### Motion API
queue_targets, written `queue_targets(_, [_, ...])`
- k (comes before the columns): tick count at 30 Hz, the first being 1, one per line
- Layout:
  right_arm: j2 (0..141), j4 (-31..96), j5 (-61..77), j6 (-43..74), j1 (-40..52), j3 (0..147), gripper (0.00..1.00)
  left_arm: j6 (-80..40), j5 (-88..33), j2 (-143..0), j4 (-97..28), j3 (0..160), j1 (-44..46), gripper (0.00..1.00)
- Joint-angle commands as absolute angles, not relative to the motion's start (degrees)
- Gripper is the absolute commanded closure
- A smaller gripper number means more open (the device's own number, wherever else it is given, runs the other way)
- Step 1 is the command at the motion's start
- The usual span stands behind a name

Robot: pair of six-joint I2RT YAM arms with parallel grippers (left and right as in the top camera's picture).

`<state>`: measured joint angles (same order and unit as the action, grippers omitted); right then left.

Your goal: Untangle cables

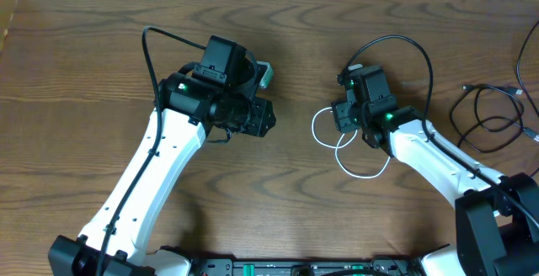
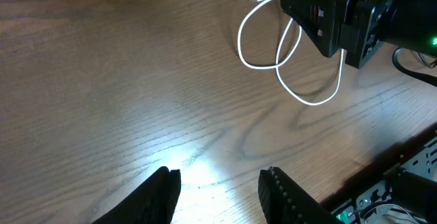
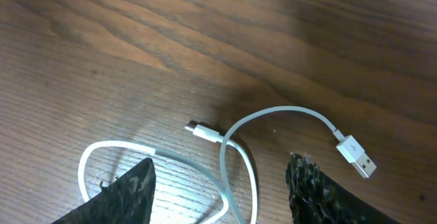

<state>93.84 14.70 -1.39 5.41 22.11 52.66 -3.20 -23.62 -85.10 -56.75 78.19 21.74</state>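
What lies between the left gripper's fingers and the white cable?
Only bare table between the left gripper and white cable, per the left wrist view.

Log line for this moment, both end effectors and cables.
left end effector: open, empty | right end effector: open over white cable | black cable: lies apart, far right

White cable [image 3: 223,149], brown wood-grain table [image 3: 136,33], black left hand [image 2: 218,183], black right hand [image 3: 220,173]

Most likely a robotics lab bench. A dark brown wood-grain surface [image 1: 278,209] carries a white-and-black jointed robot arm on the left [image 1: 152,171] and a matching arm on the right [image 1: 438,154]. Both show small green indicator lights [image 1: 388,117] and rise from a black equipment rail [image 1: 295,268] along the near edge.
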Motion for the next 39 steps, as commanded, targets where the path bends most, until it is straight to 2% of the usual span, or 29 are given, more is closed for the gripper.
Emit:
queue_targets(1, [96.4, 15.0, -2.6, 4.6, 22.6, 51.2, 0.42, -3.3, -23.3, -85.3, -56.9, 78.1, 21.6, 0.57])
queue_targets(7, [97.6, 15.2, -1.8, 4.6, 22.6, 50.9, 0.44, -3.3, -23.3, -85.3, -56.9, 78.1, 21.6, 0.57])
queue_targets(10, [97.6, 15.3, -1.8, 4.6, 22.6, 50.9, 0.49, -3.3, -23.3, -85.3, -57.0, 78.1, 21.6, 0.57])
queue_targets(16, [97.6, 15.7, -1.8, 4.9, 22.6, 50.9, 0.66, -3.3, -23.3, -85.3, -57.0, 78.1, 21.6, 0.57])
queue_targets(23, [97.6, 17.0, -1.8, 5.7, 22.6, 50.9, 0.73, -3.3, -23.3, -85.3, -57.0, 78.1, 21.6, 0.57])
queue_targets(39, [97.6, 19.1, -1.9, 10.3, 22.6, 50.5, 0.78, -3.3, -23.3, -85.3, -57.0, 78.1, 21.6, 0.57])
